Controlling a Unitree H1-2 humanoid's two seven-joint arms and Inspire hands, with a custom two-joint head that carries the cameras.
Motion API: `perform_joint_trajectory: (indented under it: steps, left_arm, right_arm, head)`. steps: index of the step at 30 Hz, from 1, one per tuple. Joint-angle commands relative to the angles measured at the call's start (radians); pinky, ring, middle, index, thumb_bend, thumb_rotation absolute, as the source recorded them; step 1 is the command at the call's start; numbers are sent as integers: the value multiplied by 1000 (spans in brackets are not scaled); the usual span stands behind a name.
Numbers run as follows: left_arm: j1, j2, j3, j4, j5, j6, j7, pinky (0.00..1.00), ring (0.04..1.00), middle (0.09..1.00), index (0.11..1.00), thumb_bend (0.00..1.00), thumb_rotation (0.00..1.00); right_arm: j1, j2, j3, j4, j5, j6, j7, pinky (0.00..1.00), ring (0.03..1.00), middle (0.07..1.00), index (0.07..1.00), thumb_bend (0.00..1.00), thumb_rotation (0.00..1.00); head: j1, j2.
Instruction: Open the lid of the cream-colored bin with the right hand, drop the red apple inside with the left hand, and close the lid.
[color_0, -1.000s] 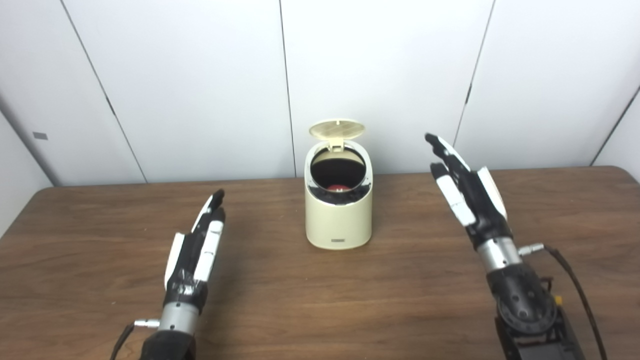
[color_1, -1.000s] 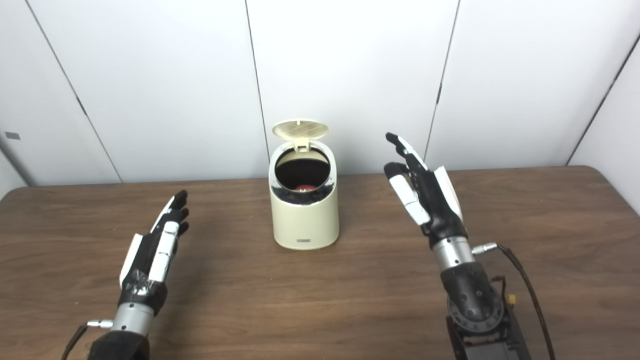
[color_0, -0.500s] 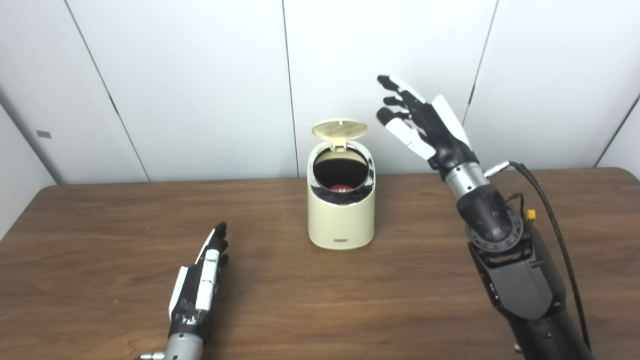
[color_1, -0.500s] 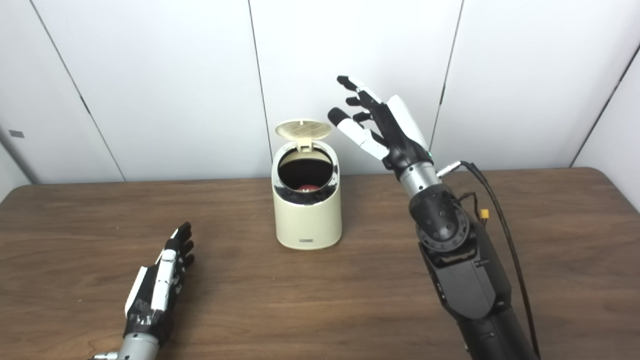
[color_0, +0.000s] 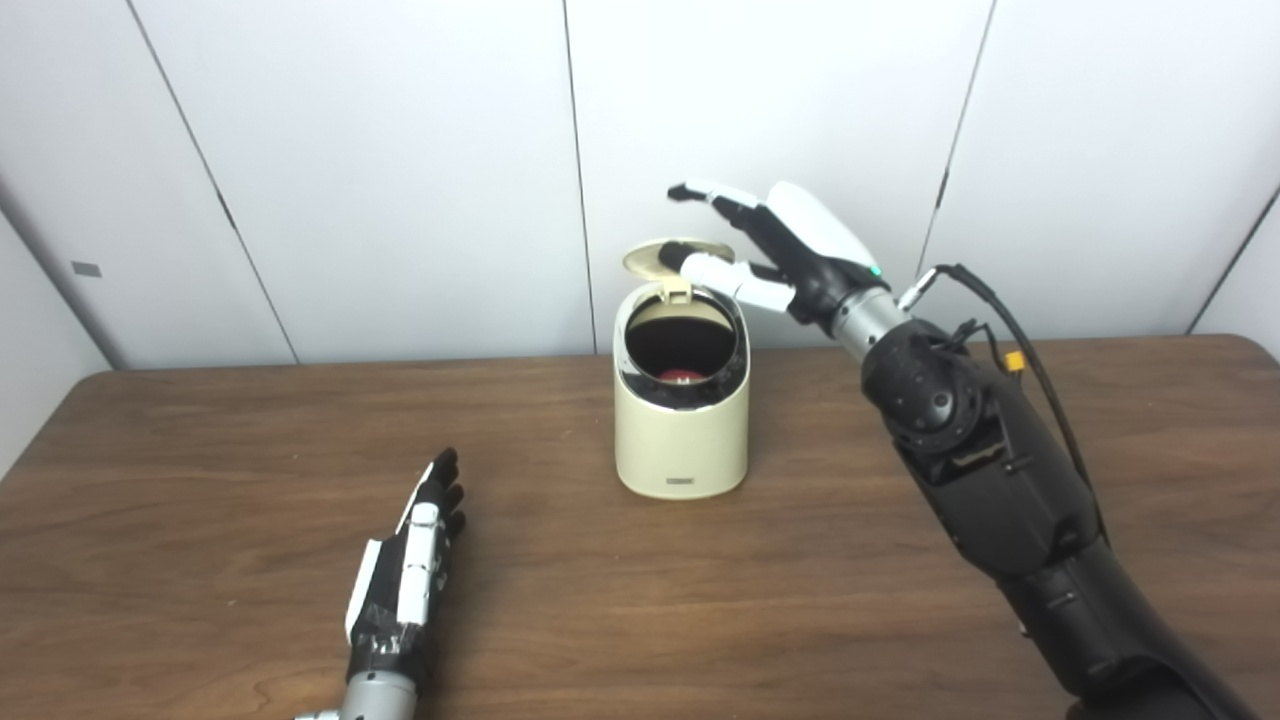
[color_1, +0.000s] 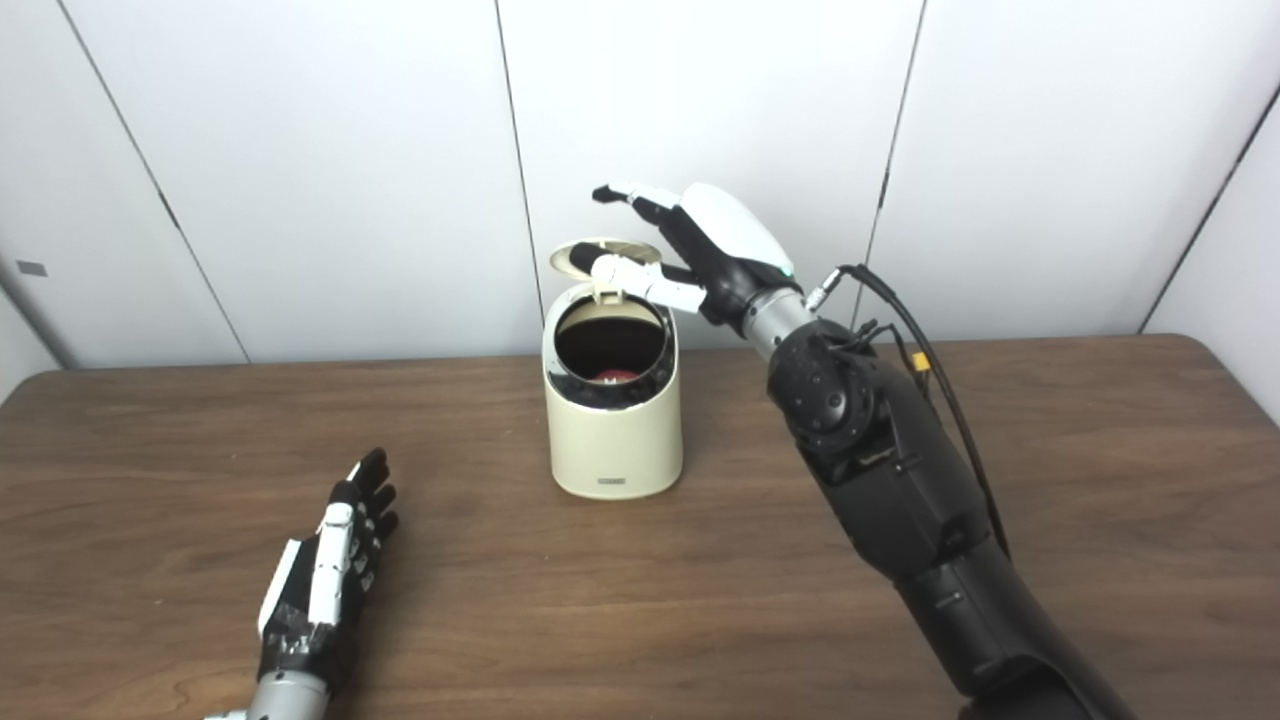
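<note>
We note the cream-colored bin (color_0: 682, 420) standing upright near the far middle of the wooden table (color_0: 200, 440), its lid (color_0: 650, 257) raised at the back and the mouth open. Inside, low down, we see a small patch of the red apple (color_0: 684, 376) against the dark interior. Our right hand (color_0: 790, 245) reaches in from the right at lid height, fingers spread and holding nothing; the thumb crosses in front of the lid, the other fingers extend above it. Whether any fingertip touches the lid, we cannot tell. Our left hand (color_0: 405, 580) lies low over the near left of the table, well apart from the bin, fingers straight and loosely together, empty.
</note>
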Motion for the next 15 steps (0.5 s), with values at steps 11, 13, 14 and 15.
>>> perform_joint_trajectory:
  steps: [11,13,14,15]
  left_arm:
    - [-25,-9,-1,-13,9,-23,9,993,989,1000,987,493,927]
    - [-25,-9,-3,-15,12,-20,9,992,989,1000,988,493,921]
    - [-24,-8,-4,-16,13,-19,9,995,988,1000,988,500,924]
    - [-24,-8,-5,-17,13,-18,9,997,991,1000,988,506,924]
  right_arm:
    - [-28,-53,-5,-62,-73,-55,-8,909,1000,950,722,488,1000]
    - [-21,-59,-6,-75,-81,-47,0,905,1000,951,721,479,1000]
    - [-15,-64,-7,-84,-84,-44,5,903,1000,950,723,479,1000]
    - [-11,-67,-9,-89,-86,-42,8,905,1000,950,725,473,1000]
  head:
    - [4,6]
    - [5,8]
    - [7,9]
    - [7,9]
